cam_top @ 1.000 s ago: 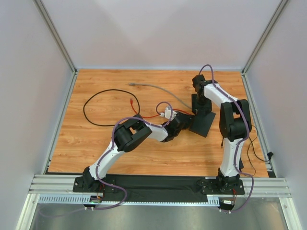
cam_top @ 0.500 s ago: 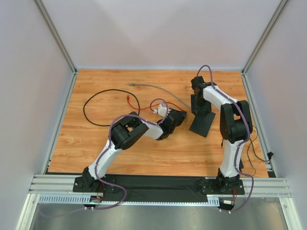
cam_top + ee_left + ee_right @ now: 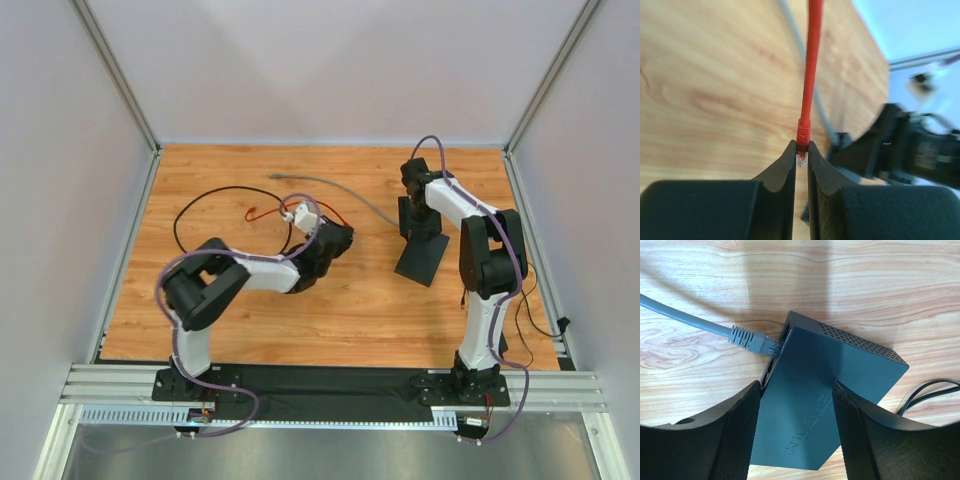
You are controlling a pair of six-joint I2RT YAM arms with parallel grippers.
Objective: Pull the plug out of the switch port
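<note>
Left of the switch (image 3: 422,258): the left gripper (image 3: 340,236) hangs well apart from it over the wooden table (image 3: 400,310).
Left claw: clenched on the red plug (image 3: 803,131). Its two fingers pinch the clear tip, and the red boot sticks out beyond them.
Red cable (image 3: 812,60): runs straight out from the plug, back towards the wrist camera.
Left wrist view only: shows the pinch itself. The switch side of this picture is a dark blur.
Top view only: shows the open gap between the left gripper and the switch. The red cable (image 3: 265,208) curls on the side away from the switch, with a black cord loop (image 3: 190,215) farther out that way.
Right claw: the right gripper (image 3: 797,400) is part open over the switch (image 3: 840,355), not gripping it.
Right wrist view only: shows a grey plug (image 3: 747,340) seated in a port on the switch's long side. Its grey cable (image 3: 675,315) leads off across the wood.
Switch, place: on the table under the right gripper (image 3: 415,222), tilted in the top view.
Switch, look: flat matte-black rectangle with embossed lettering on its broad face. A row of vent holes lines one edge, and there are ports along a long side.
</note>
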